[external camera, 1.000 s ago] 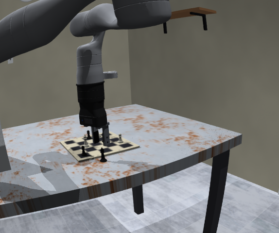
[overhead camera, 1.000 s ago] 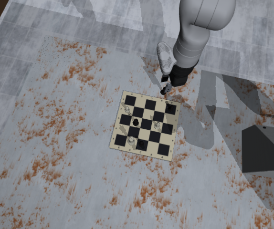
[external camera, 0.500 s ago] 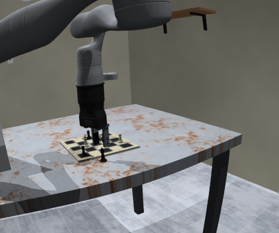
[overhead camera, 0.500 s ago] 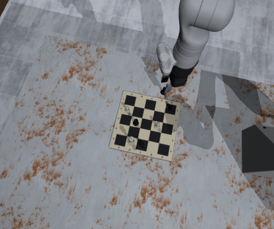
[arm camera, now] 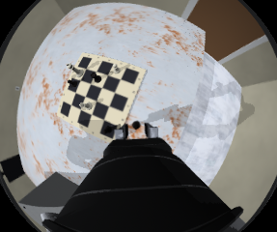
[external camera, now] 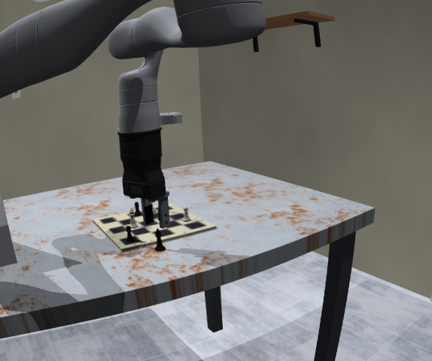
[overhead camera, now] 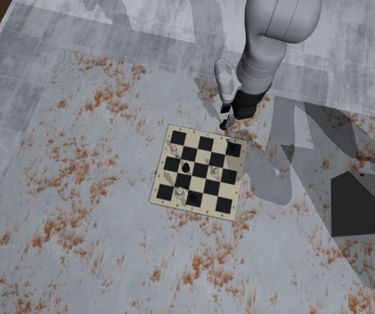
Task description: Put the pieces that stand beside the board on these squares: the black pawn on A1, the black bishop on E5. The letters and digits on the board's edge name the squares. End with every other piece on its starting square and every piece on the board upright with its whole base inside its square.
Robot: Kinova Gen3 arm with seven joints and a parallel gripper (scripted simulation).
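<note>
The chessboard (overhead camera: pixel 199 172) lies in the middle of the rusty table. The black bishop (overhead camera: pixel 222 126) stands upright on the table just off the board's far edge, near the A column; it also shows in the exterior view (external camera: pixel 159 241). My gripper (external camera: pixel 156 223) is open and empty, pointing straight down, with its fingertips just above the bishop's top. In the wrist view the bishop (arm camera: pixel 136 126) is a dark dot between the fingers. The black pawn (overhead camera: pixel 233 148) stands upright on the corner square of the A column nearest the bishop, and shows in the exterior view (external camera: pixel 129 233).
Other pieces stand on the board: two black ones (overhead camera: pixel 185 166) (overhead camera: pixel 193 195) and white ones (overhead camera: pixel 215 171) (overhead camera: pixel 179 192) (overhead camera: pixel 173 148). The robot's grey base block (overhead camera: pixel 363 206) sits at the table's right side. A wall shelf (external camera: pixel 293 19) hangs high behind.
</note>
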